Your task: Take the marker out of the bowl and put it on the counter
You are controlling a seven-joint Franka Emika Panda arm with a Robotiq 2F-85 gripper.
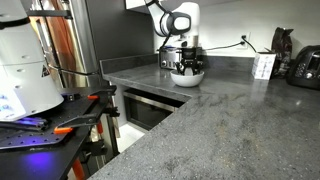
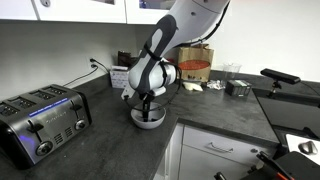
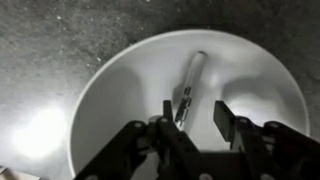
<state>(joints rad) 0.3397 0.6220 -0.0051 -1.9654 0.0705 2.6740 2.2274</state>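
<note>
The grey speckled tabletop [image 1: 220, 120] is seen in both exterior views, with a black-and-silver toaster [image 2: 40, 122] parked on it well apart from the work area. The white bowl [image 1: 187, 76] is set on the tabletop near the back wall, upright. In the wrist view its inner wall [image 3: 110, 90] is shown plain and smooth.

The hand [image 3: 195, 110] is lowered into the bowl from above. It is released: the fingers [image 3: 168, 108] are spread apart, with nothing clamped between them. In an exterior view the hand [image 2: 148, 105] is seen with its fingers down inside the bowl.

The marker [image 3: 190, 85] is found inside the bowl, lying on the bottom, slanted, its near end placed between the spread fingers and just beside one of them. Whether that finger touches it cannot be told. The marker is not made out in the exterior views.

Progress is judged as early: the approach is done and the hand is lined up. Closing on the marker, lifting it clear of the bowl and laying it on the tabletop are all left.
</note>
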